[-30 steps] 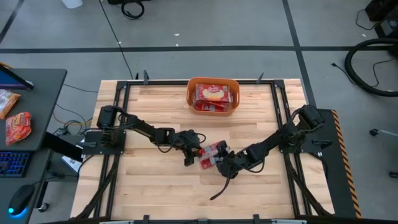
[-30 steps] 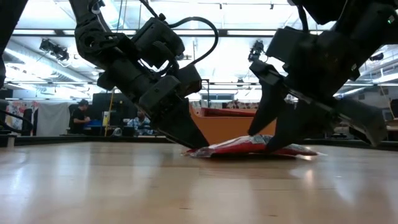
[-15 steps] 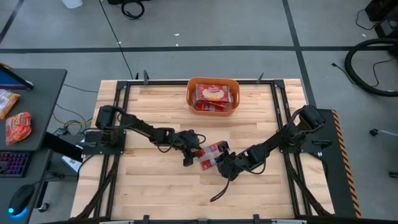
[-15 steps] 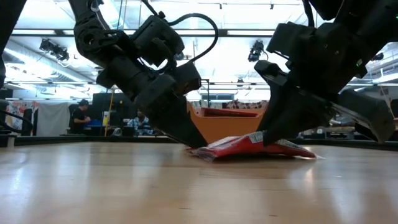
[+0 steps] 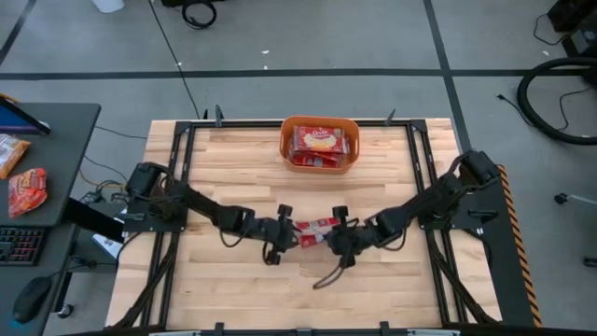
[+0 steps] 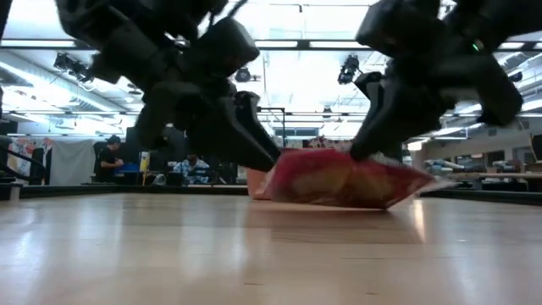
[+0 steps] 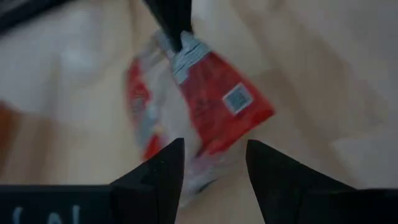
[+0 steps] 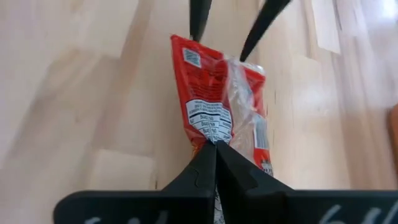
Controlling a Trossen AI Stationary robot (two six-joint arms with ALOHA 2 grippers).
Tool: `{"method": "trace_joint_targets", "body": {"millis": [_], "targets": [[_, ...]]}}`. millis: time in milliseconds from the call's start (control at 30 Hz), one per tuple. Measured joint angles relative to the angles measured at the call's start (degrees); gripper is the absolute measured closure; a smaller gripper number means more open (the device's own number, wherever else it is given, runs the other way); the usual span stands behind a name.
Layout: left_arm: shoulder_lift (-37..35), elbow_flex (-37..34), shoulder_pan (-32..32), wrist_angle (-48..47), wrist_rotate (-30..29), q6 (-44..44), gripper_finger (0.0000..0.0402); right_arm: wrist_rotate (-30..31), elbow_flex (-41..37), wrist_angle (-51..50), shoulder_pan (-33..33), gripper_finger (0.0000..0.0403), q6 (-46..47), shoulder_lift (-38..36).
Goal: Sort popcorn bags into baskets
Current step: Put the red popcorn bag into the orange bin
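One red and cream popcorn bag (image 5: 315, 227) sits mid-table between my two grippers, tipped up on its long edge. My right gripper (image 8: 216, 148) is shut on its right end. My left gripper (image 7: 214, 165) is open, a finger on either side of the bag's left end (image 7: 198, 169). In the low view the bag (image 6: 339, 178) shows its broad face, with its lower edge at or just above the wood. The orange basket (image 5: 285, 140) stands at the far middle with more bags (image 5: 320, 142) lying in it. My right gripper pinches the bag's end seam (image 8: 214, 134) between its two shut fingers, coming from the table's right and slanting down, along the bag's length. The bag stands on edge and stretches away toward the left gripper. My left gripper: I cannot tell whether its fingers touch the bag.
A black frame (image 5: 182, 140) runs round the wooden table top. To the left stands a dark side table (image 5: 56, 131) with more packets (image 5: 26, 189) and a keyboard. People sit in the room behind (image 6: 108, 157).
My right gripper has shut on the bag's right end. Both grippers have risen a little. The bag, which lay flat on the wood, now stands tipped up on its long edge between them.
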Motion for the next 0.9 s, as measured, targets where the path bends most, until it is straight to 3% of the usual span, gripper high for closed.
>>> {"method": "trace_joint_targets", "body": {"millis": [100, 267, 533, 700, 900], "targets": [[0.3, 0.1, -1.9, 1.1, -6.3, 2.8, 0.0225, -4.9, 0.0, -0.7, -1.8, 0.0392, 4.1, -2.8], [0.3, 0.1, -3.0, 1.1, -10.3, 4.1, 0.0209, -12.3, 0.0, -0.9, -4.4, 0.0396, 10.5, -6.1], [0.3, 0.1, -2.8, 1.2, -9.3, 6.3, 0.0186, -17.1, 0.0, -0.8, -6.7, 0.0393, 16.1, -7.6], [0.3, 0.1, -2.6, 2.1, -9.2, 6.4, 0.0218, -18.9, 0.0, 1.8, -7.2, 0.0394, 16.1, -7.6], [0.3, 0.1, -2.2, 2.9, -9.2, 6.4, 0.0291, -19.7, 0.0, 4.8, -7.2, 0.0393, 16.1, -7.6]]}}
